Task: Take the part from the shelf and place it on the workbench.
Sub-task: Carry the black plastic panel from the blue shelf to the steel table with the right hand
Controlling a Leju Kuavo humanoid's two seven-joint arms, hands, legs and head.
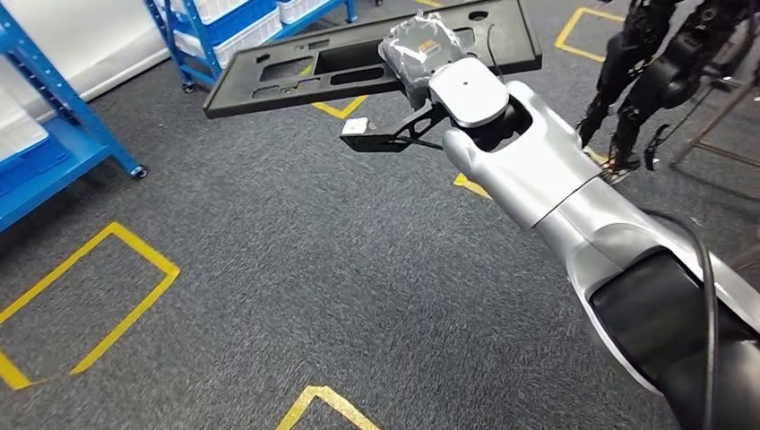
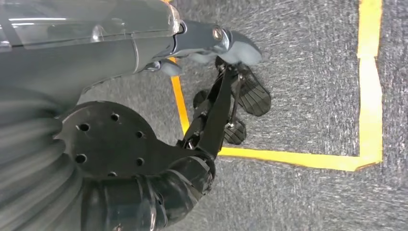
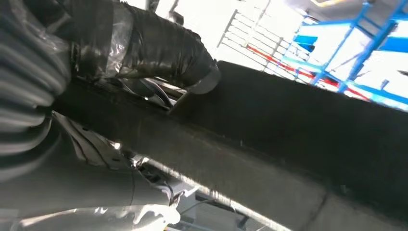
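My right hand (image 1: 414,55) sits at the upper middle of the head view, gripping the part (image 1: 358,55), which stretches from the hand toward the upper left and hangs above the floor (image 1: 296,269). A shelf (image 1: 54,125) stands at the left edge, another shelf unit (image 1: 235,25) at the top behind the part. My left hand (image 2: 226,96) hangs over the floor.

1. A dark grey carpet floor (image 1: 296,269) carries everything.
2. Yellow tape outlines (image 1: 107,305) mark rectangles on it.
3. Blue shelf racks (image 1: 63,134) stand on it at the far left, another blue rack (image 1: 224,36) further back, holding white bins (image 1: 228,40).
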